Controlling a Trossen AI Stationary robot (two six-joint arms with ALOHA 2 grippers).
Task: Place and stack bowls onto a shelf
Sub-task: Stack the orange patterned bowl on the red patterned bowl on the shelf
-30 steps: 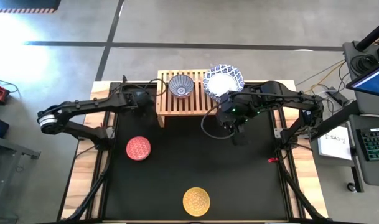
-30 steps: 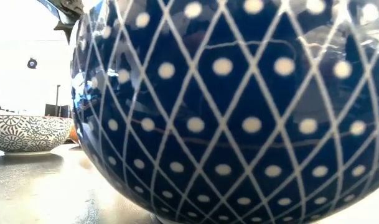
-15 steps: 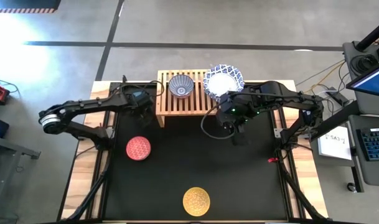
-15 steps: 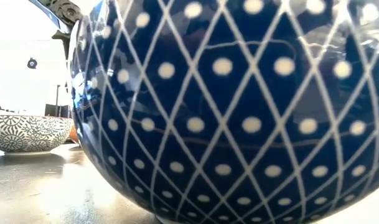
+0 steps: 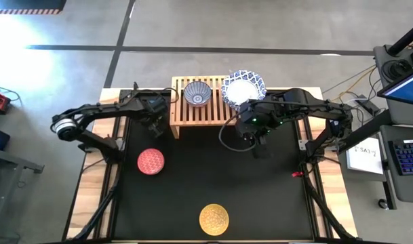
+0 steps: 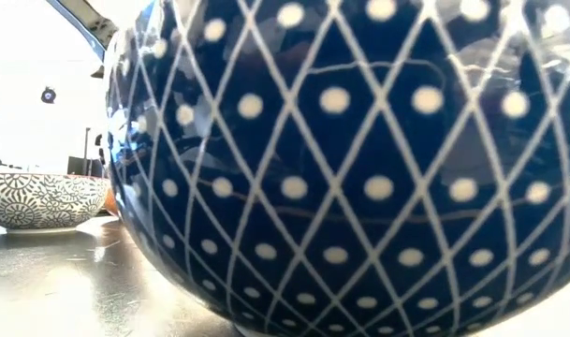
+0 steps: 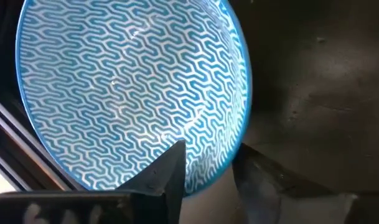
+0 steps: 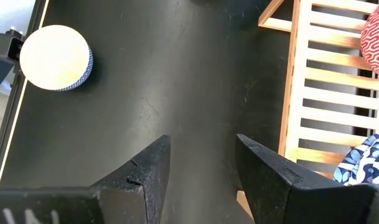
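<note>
Jaws of left gripper [image 7: 208, 163] set astride rim of blue bowl [image 7: 127, 87], narrowed lately; firm clamp cannot be confirmed. Left arm drawn in beside left end of shelf [image 5: 192, 115] within last second: lifting judged imminent. Jaws of right gripper [image 8: 201, 149] held apart, empty, over tabletop [image 5: 213, 169], unmoved. Red bowl [image 5: 150, 161] and yellow bowl [image 5: 213, 218] left on tabletop. Farther, ribbed bowl [image 5: 196, 93] and white scalloped bowl [image 5: 243, 87] noted on shelf.

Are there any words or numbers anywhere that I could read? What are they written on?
No text can be read in any view.
White sheet on the desk right of the table: dark marks, too small to read.
Keyboard beside it: key marks too small to read.
Bowls and shelf: only patterns, no writing.
</note>
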